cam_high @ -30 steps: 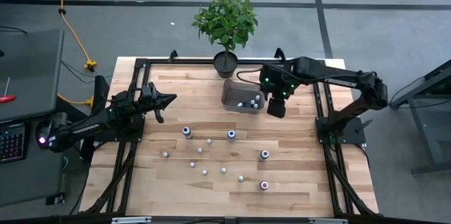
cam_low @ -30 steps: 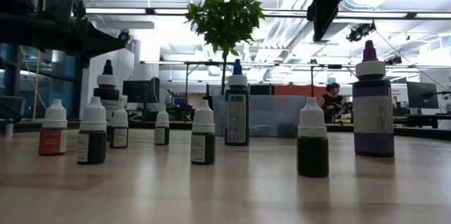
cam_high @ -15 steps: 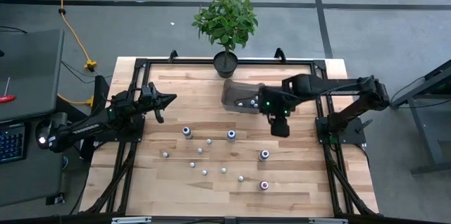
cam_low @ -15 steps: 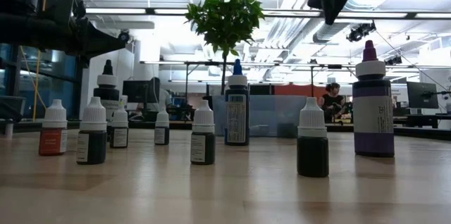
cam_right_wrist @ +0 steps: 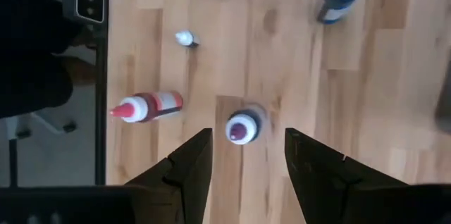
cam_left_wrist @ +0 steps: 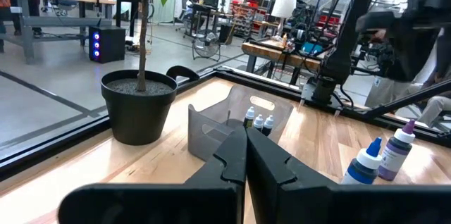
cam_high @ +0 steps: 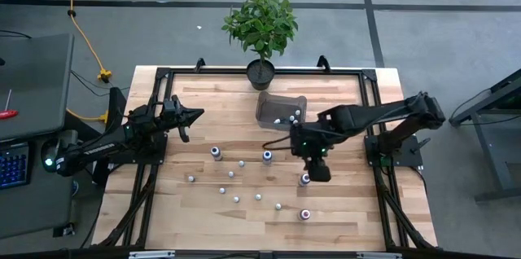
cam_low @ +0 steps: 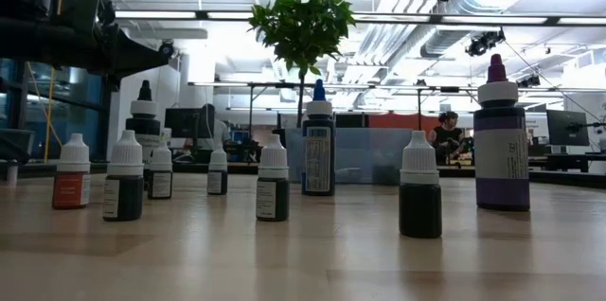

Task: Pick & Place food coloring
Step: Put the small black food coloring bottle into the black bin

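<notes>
Several tiny food coloring bottles stand upright on their bases on the wooden table (cam_high: 342, 210), among them a blue-capped one (cam_high: 267, 156), a red-capped one (cam_high: 305, 214) and a purple-capped one (cam_high: 304, 179). Four more sit inside the clear bin (cam_high: 281, 111). My right gripper (cam_high: 316, 169) hovers open, pointing down over the purple-capped bottle (cam_right_wrist: 243, 127), which shows just beyond its fingers (cam_right_wrist: 190, 164) and is not touched. My left gripper (cam_high: 195, 115) waits shut above the table's left side, pointing toward the bin (cam_left_wrist: 232, 122).
A potted plant (cam_high: 260, 27) stands at the far edge behind the bin. A black metal frame (cam_high: 370, 141) runs along the table's sides. Bare wood lies along the near edge. In the low view, the bottles line up, with the tall purple-capped one (cam_low: 501, 135) on the right.
My right gripper has travelled from beside the bin toward the near edge and a little to the left, ending over the purple-capped bottle. The left arm and all the bottles have stayed put.
</notes>
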Robot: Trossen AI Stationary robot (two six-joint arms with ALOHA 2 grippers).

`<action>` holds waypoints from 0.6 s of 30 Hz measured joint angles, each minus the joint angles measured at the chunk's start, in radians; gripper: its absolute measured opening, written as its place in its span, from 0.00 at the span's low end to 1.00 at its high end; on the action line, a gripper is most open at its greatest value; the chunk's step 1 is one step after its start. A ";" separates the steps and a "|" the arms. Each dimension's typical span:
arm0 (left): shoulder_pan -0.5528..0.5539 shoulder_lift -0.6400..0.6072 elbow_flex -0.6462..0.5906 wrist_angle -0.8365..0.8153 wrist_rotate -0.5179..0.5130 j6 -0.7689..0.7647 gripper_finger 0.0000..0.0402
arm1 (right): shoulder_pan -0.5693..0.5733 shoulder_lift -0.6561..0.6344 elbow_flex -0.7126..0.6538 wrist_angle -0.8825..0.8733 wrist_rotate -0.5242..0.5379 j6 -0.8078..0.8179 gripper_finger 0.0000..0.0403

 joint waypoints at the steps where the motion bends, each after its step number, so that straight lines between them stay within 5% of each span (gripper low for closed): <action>1: 0.000 0.000 0.000 0.000 0.000 0.000 0.00 | 0.007 0.018 0.023 0.000 0.001 0.007 0.41; 13: 0.000 0.000 0.000 0.000 0.000 0.000 0.00 | 0.080 0.362 0.432 -0.118 0.080 0.008 0.41; 18: 0.000 0.000 0.000 0.000 0.000 0.000 0.00 | 0.132 0.448 0.474 -0.099 0.157 0.113 0.41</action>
